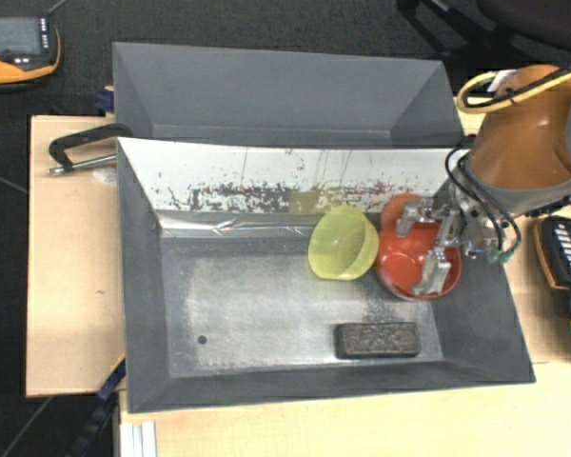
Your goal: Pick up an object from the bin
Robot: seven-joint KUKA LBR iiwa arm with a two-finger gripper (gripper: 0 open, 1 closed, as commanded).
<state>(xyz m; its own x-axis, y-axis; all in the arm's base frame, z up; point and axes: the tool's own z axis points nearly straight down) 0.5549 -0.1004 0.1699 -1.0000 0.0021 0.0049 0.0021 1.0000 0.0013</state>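
Gripper (438, 260): being seen low at the right side of the bin (143, 284), pressed in against a red cup. Whether it is open or closed cannot be told (metal parts and cables are crowding that spot).
Red cup (404, 255): being taken as the task's thing. It is lying directly under the gripper and just to its left. A firm hold is not being shown.
Yellow-green cup (343, 244): tipped on its side with the mouth showing, just past the red cup on the gripper's left. The two are touching or very nearly so.
Dark block (378, 340): flat and rectangular, resting on the floor near the gripper, toward the front wall and a little to its left, apart from both cups.
Step in hand: being judged as closing in on the red cup. No lift is being shown.
Doing it well: the thin rim wall is being advised as the hold, since the round body is likely to slip out. Squeezing is being advised as gentle, and the lift as straight up, so that the yellow-green cup is not being dragged and the right wall is not being struck.
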